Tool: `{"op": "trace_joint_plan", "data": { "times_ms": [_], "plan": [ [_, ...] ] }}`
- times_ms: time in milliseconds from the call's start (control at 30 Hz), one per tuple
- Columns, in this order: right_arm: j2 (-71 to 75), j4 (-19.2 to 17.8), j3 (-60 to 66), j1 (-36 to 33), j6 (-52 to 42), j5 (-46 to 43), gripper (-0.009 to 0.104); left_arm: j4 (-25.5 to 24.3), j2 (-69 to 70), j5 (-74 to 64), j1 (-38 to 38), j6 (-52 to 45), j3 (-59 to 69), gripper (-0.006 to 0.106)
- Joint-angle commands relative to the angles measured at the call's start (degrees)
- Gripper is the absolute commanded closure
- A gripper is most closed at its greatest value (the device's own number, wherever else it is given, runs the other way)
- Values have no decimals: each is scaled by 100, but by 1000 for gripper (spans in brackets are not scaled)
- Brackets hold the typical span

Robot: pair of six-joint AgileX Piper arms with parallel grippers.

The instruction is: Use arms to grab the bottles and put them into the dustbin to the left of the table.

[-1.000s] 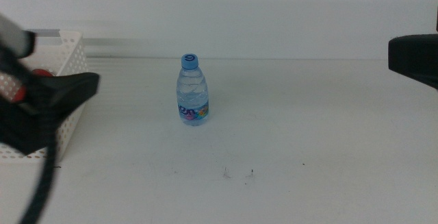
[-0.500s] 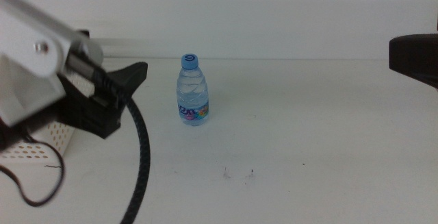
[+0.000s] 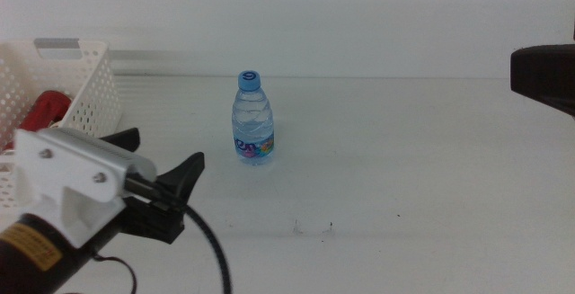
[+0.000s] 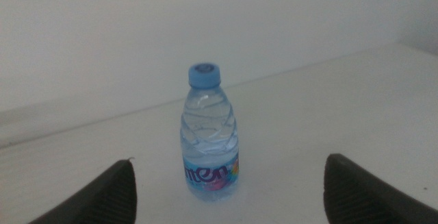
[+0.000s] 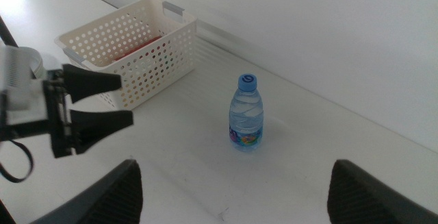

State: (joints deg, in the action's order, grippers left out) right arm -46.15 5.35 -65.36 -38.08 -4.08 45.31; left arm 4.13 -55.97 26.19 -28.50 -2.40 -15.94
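A small clear water bottle (image 3: 253,119) with a blue cap stands upright on the white table (image 3: 404,168), near its far middle. My left gripper (image 3: 167,147) is open and empty, well above the table to the near left of the bottle and pointing at it. The left wrist view shows the bottle (image 4: 210,135) centred ahead between the wide-spread jaws. The white perforated dustbin (image 3: 85,87) sits at the far left with a red object (image 3: 45,110) inside. My right gripper (image 3: 544,74) waits at the right edge, and its jaws are wide apart in its own view.
From the right wrist view, the dustbin (image 5: 154,70), the left gripper (image 5: 123,99) and the bottle (image 5: 246,114) line up across the table. A few tiny dark specks (image 3: 310,228) mark the tabletop in front of the bottle.
My left arm has swung away from the dustbin, down and toward the near side, uncovering the basket. Its open gripper now points at the bottle. The right arm and the bottle have not moved.
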Motion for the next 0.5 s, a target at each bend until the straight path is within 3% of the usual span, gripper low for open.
{"op": "trace_joint_plan", "data": {
  "times_ms": [0,467],
  "plan": [
    [6,-32,-35,41,-43,-40,7,-34,-315,388,-24,94,22,7],
    [6,-32,-35,41,-43,-40,7,-15,-2497,2954,-24,680,122,7]
  ]
}}
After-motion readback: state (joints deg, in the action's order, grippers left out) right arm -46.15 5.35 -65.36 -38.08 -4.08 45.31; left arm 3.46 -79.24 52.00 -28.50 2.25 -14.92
